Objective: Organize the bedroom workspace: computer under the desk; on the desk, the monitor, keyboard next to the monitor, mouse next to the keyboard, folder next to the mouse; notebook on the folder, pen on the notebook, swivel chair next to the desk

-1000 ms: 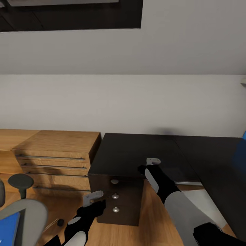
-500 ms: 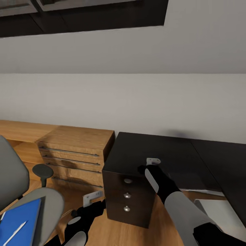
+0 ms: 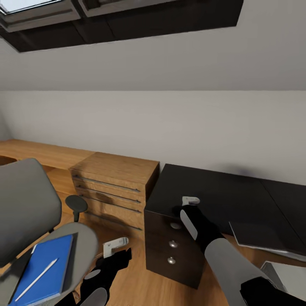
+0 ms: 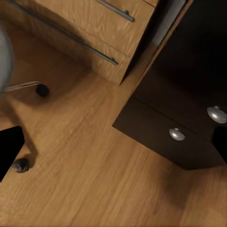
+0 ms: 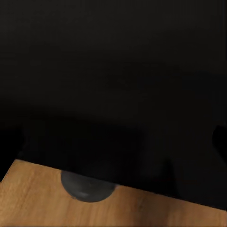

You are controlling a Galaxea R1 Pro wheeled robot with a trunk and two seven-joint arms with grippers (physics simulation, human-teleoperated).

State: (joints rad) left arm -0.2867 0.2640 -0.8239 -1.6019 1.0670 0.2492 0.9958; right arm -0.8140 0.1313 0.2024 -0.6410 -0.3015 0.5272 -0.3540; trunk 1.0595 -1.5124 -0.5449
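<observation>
Slim white pen [image 3: 37, 278] is lying on bright blue folder [image 3: 44, 267], grey swivel chair [image 3: 29, 221], near left; can't tell either gripper's [image 3: 115, 246] [image 3: 190, 200] jaw state.

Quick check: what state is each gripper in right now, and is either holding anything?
Left gripper: empty over the wood floor; open or shut cannot be told.
Right gripper: empty above the black desk; open or shut cannot be told.
</observation>
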